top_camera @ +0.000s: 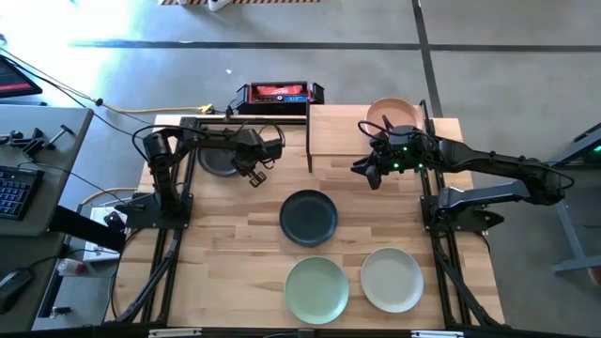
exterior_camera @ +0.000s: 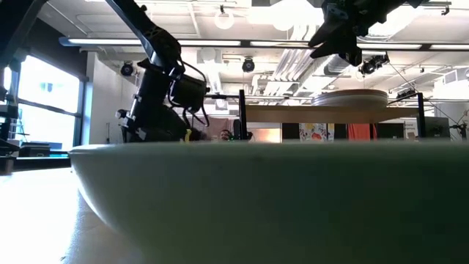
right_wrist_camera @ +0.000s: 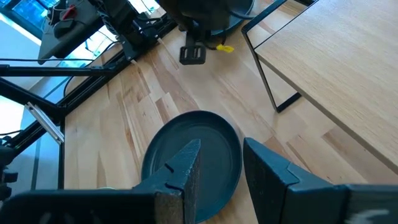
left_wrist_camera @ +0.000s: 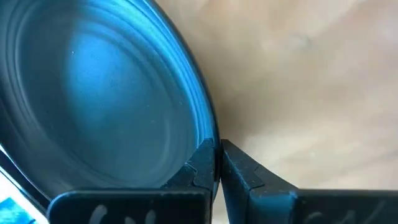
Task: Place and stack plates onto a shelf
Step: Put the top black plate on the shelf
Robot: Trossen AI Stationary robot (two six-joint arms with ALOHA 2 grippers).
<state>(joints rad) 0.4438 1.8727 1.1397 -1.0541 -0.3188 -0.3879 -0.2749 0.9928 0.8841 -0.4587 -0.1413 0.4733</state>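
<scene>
Black plate (top_camera: 220, 160) at the table's far left has its rim pinched by the left gripper (top_camera: 255, 176), fingers together on its edge. Right gripper (top_camera: 373, 171) hovers in front of the shelf (top_camera: 340, 131), fingers apart, holding nothing; a peach plate (top_camera: 392, 113) sits on the shelf's right. Another black plate (top_camera: 308, 217) lies mid-table, with a green plate (top_camera: 316, 289) and a cream plate (top_camera: 392, 279) nearer.

I see a dark plate (left_wrist_camera: 93, 93) rim pinched between left fingers (left_wrist_camera: 249, 177); another black plate (right_wrist_camera: 193, 158) lies flat beyond right fingers (right_wrist_camera: 180, 171).
</scene>
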